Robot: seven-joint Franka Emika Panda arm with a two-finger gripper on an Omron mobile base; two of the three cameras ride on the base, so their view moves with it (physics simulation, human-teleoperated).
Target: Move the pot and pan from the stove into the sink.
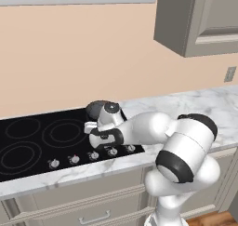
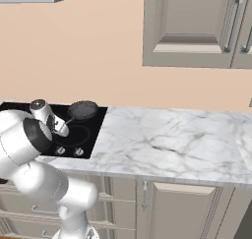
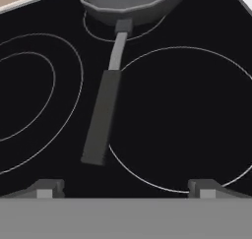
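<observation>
The pan (image 3: 129,1) sits on the back right burner of the stove (image 3: 187,110), with its long dark handle (image 3: 102,117) pointing toward the front edge. My gripper (image 3: 126,188) hovers open above the handle's free end, its fingertips (image 3: 49,188) spread wide with nothing between them. In the left base view the hand (image 1: 91,128) hangs just in front of the pan (image 1: 95,108). From the right, the pan (image 2: 82,109) lies beyond the hand (image 2: 62,130). The pot and the sink are out of view.
Small silver knobs (image 1: 74,159) line the stove's front. White marble counter (image 2: 172,139) stretches right of the stove (image 2: 96,130). Grey wall cabinets (image 2: 197,26) hang above it and drawers (image 1: 83,197) sit below. A peach wall backs the counter.
</observation>
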